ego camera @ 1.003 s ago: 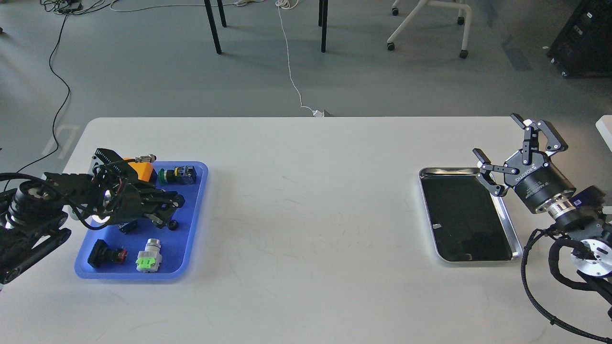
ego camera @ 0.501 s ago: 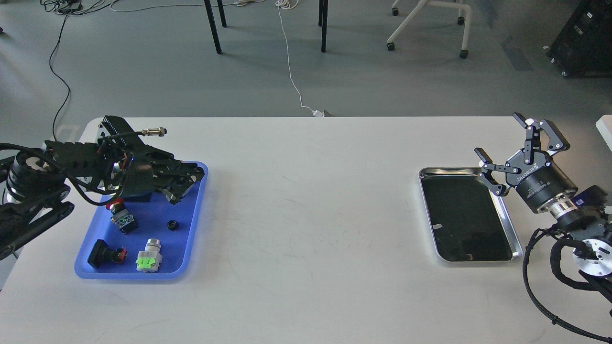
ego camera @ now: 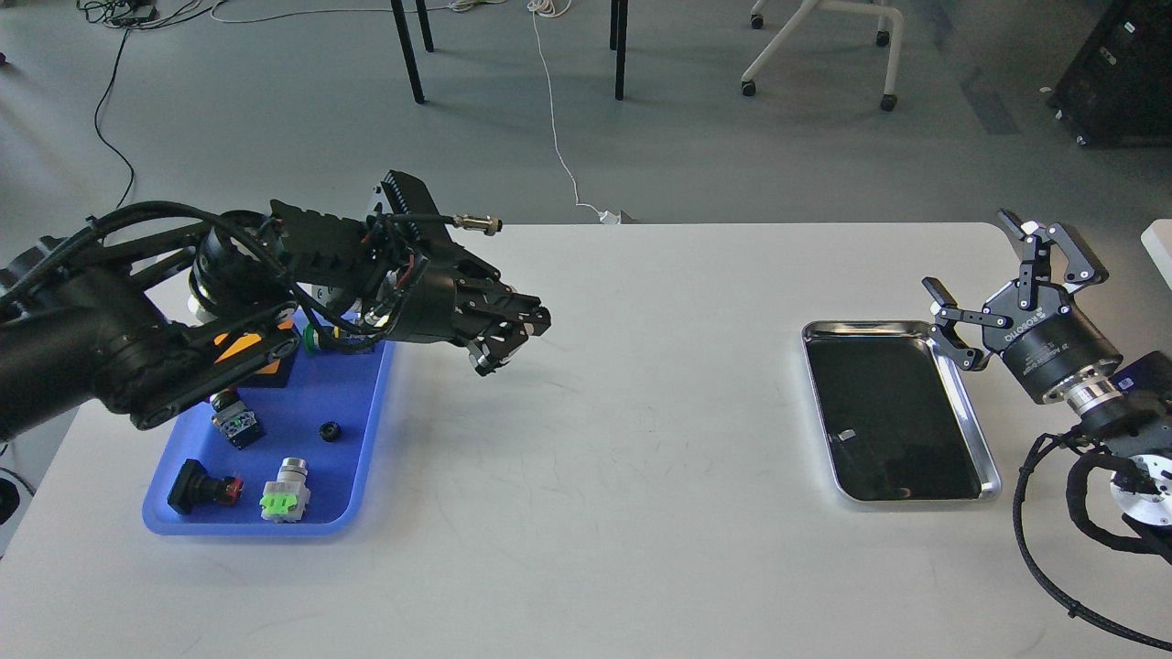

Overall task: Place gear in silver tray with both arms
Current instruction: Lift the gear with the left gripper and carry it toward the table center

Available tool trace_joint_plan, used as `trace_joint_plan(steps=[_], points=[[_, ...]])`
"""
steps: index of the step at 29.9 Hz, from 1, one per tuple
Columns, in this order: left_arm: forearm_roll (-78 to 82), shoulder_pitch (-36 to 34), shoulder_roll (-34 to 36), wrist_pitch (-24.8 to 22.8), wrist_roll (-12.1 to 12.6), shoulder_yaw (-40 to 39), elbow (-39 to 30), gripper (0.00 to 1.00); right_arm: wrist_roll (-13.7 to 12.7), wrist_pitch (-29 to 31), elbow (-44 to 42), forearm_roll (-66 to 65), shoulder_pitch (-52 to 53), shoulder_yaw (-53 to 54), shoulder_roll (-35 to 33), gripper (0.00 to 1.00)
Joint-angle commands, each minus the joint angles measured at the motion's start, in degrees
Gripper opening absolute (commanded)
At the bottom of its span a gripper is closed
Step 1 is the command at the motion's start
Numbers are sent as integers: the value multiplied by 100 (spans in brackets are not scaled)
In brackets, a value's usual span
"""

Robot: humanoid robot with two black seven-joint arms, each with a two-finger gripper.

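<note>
The silver tray (ego camera: 870, 326) lies at the table's right side and its dark floor holds nothing. A small black gear (ego camera: 330, 430) lies in the blue plastic tray (ego camera: 302, 384) at the left. My left gripper (ego camera: 510, 343) hangs above bare table just right of the blue tray, well clear of the gear. Its dark fingers cannot be told apart, and I cannot tell if it holds anything. My right gripper (ego camera: 969, 256) is open and empty, just beyond the silver tray's far right corner, pointing up and left.
The blue tray also holds an orange block (ego camera: 245, 348), a green-and-white switch (ego camera: 286, 494), a black push-button (ego camera: 203, 487) and another small button (ego camera: 233, 423). White table (ego camera: 641, 476) lies between the two trays. Chair and table legs stand on the floor behind.
My left arm has lifted out of the blue tray and swung right, over the table beside it. The small black gear stayed where it was. My right gripper has shifted slightly right.
</note>
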Motion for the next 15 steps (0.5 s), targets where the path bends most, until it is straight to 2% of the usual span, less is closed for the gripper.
trace_joint_plan(steps=[1, 10, 13, 15], points=[[1, -247, -692, -56, 1, 291, 304, 16, -2, 0, -8, 0, 0, 14, -22, 100], [1, -555, -2177, -56, 1, 889, 1499, 16, 16, 0, -17, 0, 0, 58, -162, 100], [1, -555, -2539, -39, 1, 1047, 1921, 16, 16, 0, -17, 0, -18, 58, -223, 100], [1, -546, -2539, -21, 1, 1074, 2133, 16, 24, 0, -17, 0, -18, 58, -259, 100]])
